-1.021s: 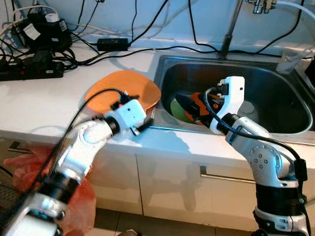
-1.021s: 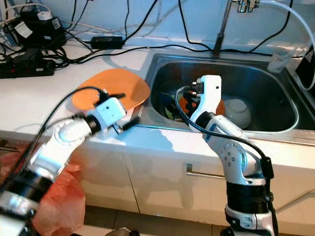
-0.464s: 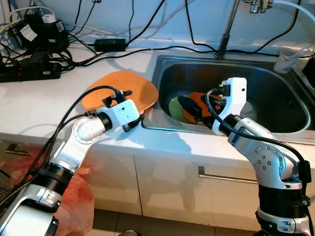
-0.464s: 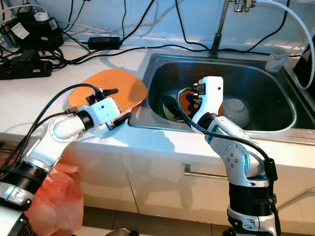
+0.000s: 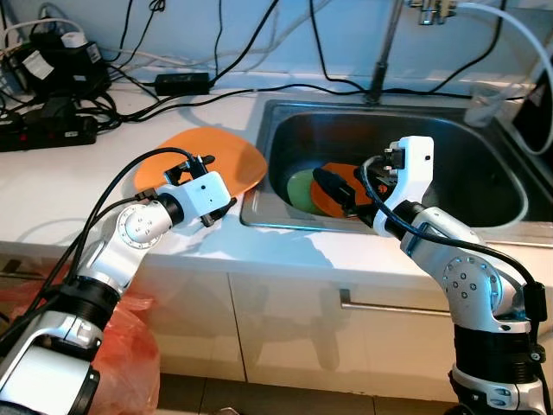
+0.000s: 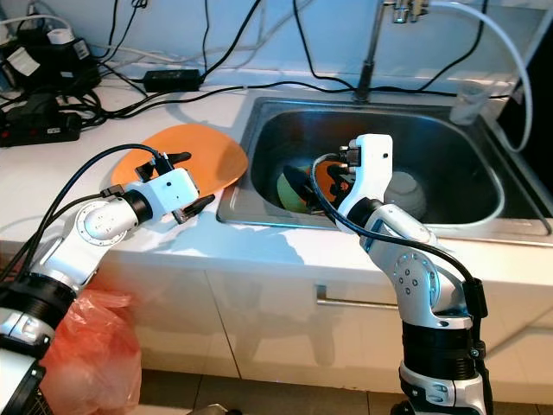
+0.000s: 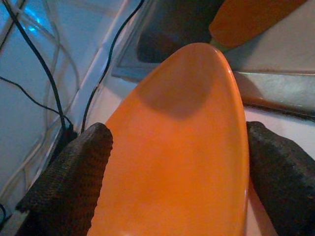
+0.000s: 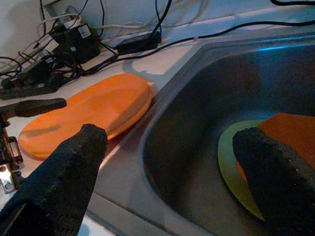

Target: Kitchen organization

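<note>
An orange plate (image 5: 203, 154) lies flat on the white counter just left of the sink (image 5: 285, 117). My left gripper (image 5: 218, 181) is at the plate's near edge, open, with one finger on each side of the plate (image 7: 177, 147); I cannot tell whether they touch it. My right gripper (image 5: 337, 192) hangs above the sink, open and holding nothing. Below it a green plate (image 8: 234, 157) lies with another orange plate (image 8: 290, 132) on top. A white bowl (image 6: 404, 192) sits further right in the sink.
A power strip (image 5: 43, 130), adapters and black cables crowd the counter's back left. The faucet (image 5: 380, 60) rises behind the sink, with a clear cup (image 5: 482, 104) at its right corner. A red plastic bag (image 5: 121, 363) hangs by the cabinet below.
The camera has shifted a little. My left arm has moved left and steadied, its open fingers now straddling the counter plate's near edge. The right gripper has barely moved.
</note>
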Controlling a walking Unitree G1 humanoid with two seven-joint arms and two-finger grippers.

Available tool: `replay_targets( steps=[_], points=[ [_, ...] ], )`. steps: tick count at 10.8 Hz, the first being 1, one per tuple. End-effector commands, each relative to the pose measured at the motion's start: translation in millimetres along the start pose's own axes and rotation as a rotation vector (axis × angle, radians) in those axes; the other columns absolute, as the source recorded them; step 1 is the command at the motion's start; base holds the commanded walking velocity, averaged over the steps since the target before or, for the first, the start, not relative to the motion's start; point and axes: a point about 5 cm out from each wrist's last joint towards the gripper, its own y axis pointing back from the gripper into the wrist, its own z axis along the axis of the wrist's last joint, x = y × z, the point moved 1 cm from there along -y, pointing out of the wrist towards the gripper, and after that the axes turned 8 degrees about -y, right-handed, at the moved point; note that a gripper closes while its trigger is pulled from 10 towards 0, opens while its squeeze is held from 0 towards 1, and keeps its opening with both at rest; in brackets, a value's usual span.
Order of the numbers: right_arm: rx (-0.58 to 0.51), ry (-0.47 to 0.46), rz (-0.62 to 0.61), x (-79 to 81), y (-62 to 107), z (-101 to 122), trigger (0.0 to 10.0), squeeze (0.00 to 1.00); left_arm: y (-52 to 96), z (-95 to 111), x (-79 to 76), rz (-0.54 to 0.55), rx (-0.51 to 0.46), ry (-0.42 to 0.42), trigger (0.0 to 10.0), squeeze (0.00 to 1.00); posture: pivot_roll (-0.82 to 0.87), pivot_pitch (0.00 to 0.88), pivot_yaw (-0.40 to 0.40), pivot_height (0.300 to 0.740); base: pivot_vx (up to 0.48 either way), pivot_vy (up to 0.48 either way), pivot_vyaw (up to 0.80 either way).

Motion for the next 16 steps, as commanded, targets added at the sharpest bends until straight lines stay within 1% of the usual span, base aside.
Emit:
replay_targets(
  steps=[1,3,4,5,7,9,10,11,12,13,14,15,16],
  points=[
    [-0.029,0.016,0.012,4.4,0.7,10,10.0,0.95,4.4,-19,-19.8,-0.11,0.091,-0.002,10.0,0.0,-0.02,0.0,0.017,0.74,0.0,0.0,0.0],
    [-0.034,0.017,0.011,4.3,0.7,11,10.0,0.95,7.9,-29,-28.5,-0.21,0.141,-0.035,10.0,0.0,-0.02,0.0,0.017,0.74,0.0,0.0,0.0],
    [-0.035,0.015,0.011,4.3,-0.2,11,10.0,0.95,10.9,-35,-30.6,-0.267,0.179,-0.024,10.0,0.0,-0.02,0.0,0.021,0.74,0.0,0.0,0.0],
    [-0.035,0.015,0.011,4.5,-0.1,11,10.0,0.95,13.2,-37,-30.9,-0.272,0.191,-0.025,10.0,0.0,-0.02,0.0,0.021,0.74,0.0,0.0,0.0],
    [-0.035,0.012,0.011,4.7,-0.3,11,10.0,0.95,12.2,-40,-30.0,-0.241,0.215,0.001,10.0,0.0,-0.02,0.0,0.023,0.74,0.0,0.0,0.0],
    [-0.034,0.009,0.01,5.0,-0.5,9,10.0,0.95,13.8,-42,-32.9,-0.255,0.238,0.016,10.0,0.0,-0.02,0.0,0.026,0.74,0.0,0.0,0.0],
    [-0.035,0.006,0.009,4.9,-0.4,9,10.0,0.95,13.4,-42,-32.3,-0.219,0.24,0.092,10.0,0.0,-0.02,0.0,0.028,0.74,0.0,0.0,0.0],
    [-0.035,0.005,0.008,4.6,-0.4,9,10.0,0.94,9.1,-38,-24.5,-0.133,0.218,0.191,10.0,0.0,-0.02,0.0,0.031,0.74,0.0,0.0,0.0],
    [-0.037,0.003,0.006,4.3,-0.4,8,10.0,0.91,1.6,-22,-13.0,-0.026,0.127,0.324,10.0,0.0,-0.02,0.0,0.033,0.74,0.0,0.0,0.0],
    [-0.038,0.001,0.005,4.6,-1.0,8,10.0,0.89,-2.1,-17,-9.0,0.011,0.117,0.355,10.0,0.0,-0.02,0.0,0.036,0.74,0.0,0.0,0.0],
    [-0.039,0.0,0.006,5.0,-1.5,8,10.0,0.87,-2.7,-17,-8.8,0.016,0.139,0.363,10.0,0.0,-0.02,0.0,0.038,0.74,0.0,0.0,0.0],
    [-0.041,-0.001,0.005,4.9,-1.6,8,10.0,0.87,-2.7,-20,-11.3,-0.001,0.163,0.366,10.0,0.0,-0.02,0.0,0.038,0.74,0.0,0.0,0.0],
    [-0.043,-0.003,0.005,5.1,-1.8,8,10.0,0.85,-1.3,-25,-14.7,-0.041,0.197,0.337,10.0,0.0,-0.02,0.0,0.042,0.74,0.0,0.0,0.0]
  ],
)
